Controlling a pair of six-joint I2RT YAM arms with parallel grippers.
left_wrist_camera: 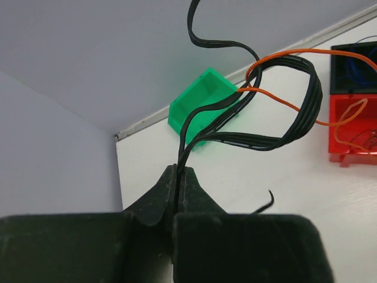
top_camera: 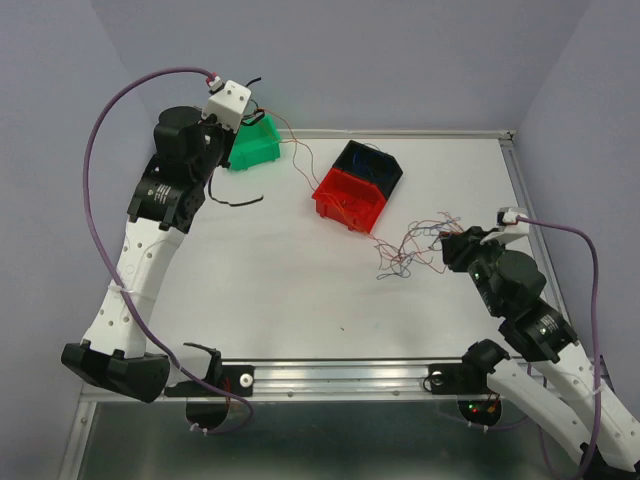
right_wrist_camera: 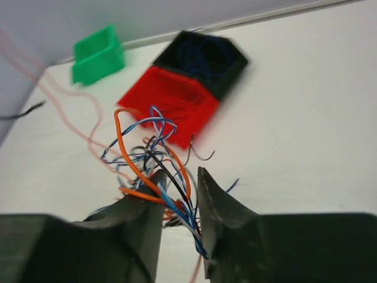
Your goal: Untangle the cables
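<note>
My left gripper point(left_wrist_camera: 178, 171) is shut on a flat band of black cables point(left_wrist_camera: 283, 138), held up in the air by the green bin point(top_camera: 252, 145) at the far left; in the top view it point(top_camera: 250, 115) is beside that bin. An orange wire point(left_wrist_camera: 277, 100) is looped through the black band and runs to the red bin point(left_wrist_camera: 353, 127). The main tangle of blue, orange, black and red wires point(top_camera: 405, 252) lies right of centre. My right gripper point(right_wrist_camera: 179, 177) is at that tangle point(right_wrist_camera: 147, 147), jaws apart with several wires between them.
A red bin point(top_camera: 350, 200) and a black bin point(top_camera: 370, 165) stand joined at the back centre, with wires inside. One loose black cable end hangs from my left gripper. Walls close in the table's far, left and right sides.
</note>
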